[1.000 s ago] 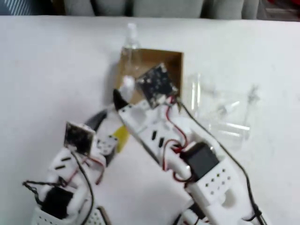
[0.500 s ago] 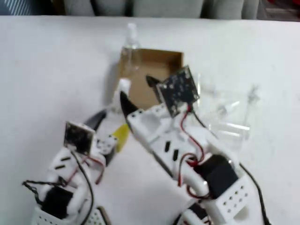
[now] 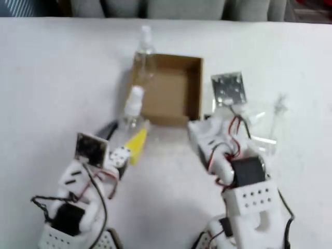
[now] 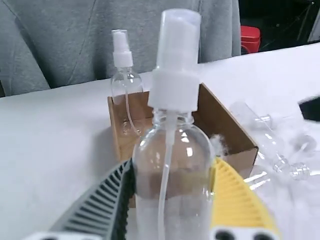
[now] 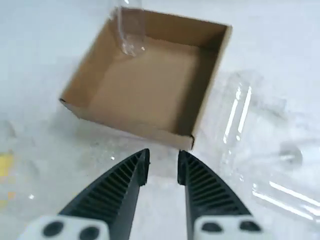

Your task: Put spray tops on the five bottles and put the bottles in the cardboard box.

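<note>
Beside cardboard box [image 3: 168, 93] | topped bottle [image 4: 172, 145] clamped in left gripper [image 4: 171, 172]

Two capped bottles [image 3: 134, 106], one cardboard box [image 3: 168, 93]

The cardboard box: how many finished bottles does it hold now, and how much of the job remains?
Done: two bottles carry spray tops. One capped bottle stands at the far corner of the cardboard box; I cannot tell if it is inside. In hand: the left gripper clamps the second capped bottle near the box. The right gripper is open, empty. Left: uncapped bottles lie beside the box.
</note>
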